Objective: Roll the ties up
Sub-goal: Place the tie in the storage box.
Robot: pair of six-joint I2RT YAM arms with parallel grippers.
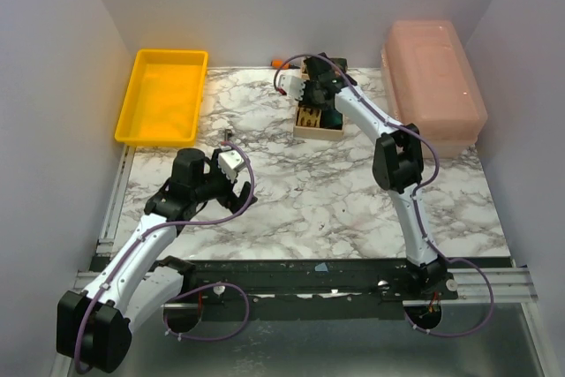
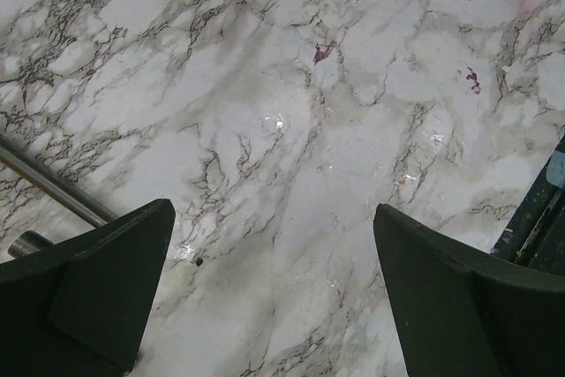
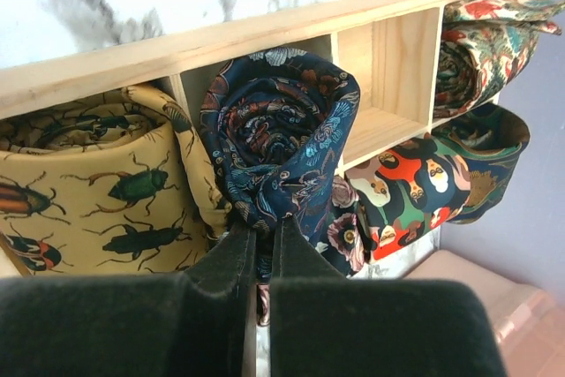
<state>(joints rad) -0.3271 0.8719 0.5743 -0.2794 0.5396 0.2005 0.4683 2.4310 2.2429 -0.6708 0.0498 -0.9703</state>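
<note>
A rolled dark tie (image 3: 278, 130) with a small floral print stands in a middle compartment of the wooden box (image 3: 221, 37). My right gripper (image 3: 263, 229) is shut on the coil's lower fabric edge. In the neighbouring compartments lie a yellow beetle-print tie (image 3: 97, 192), a teal and orange patterned tie (image 3: 424, 178) and a red and cream one (image 3: 481, 41). From above, the right gripper (image 1: 315, 94) covers the middle of the box (image 1: 316, 123). My left gripper (image 1: 231, 165) hangs open over bare marble (image 2: 291, 130), nothing between its fingers.
A yellow tray (image 1: 163, 94) sits at the back left and a pink lidded bin (image 1: 433, 86) at the back right. A metal rod (image 2: 48, 184) lies on the marble by the left finger. One box compartment (image 3: 388, 86) holds nothing.
</note>
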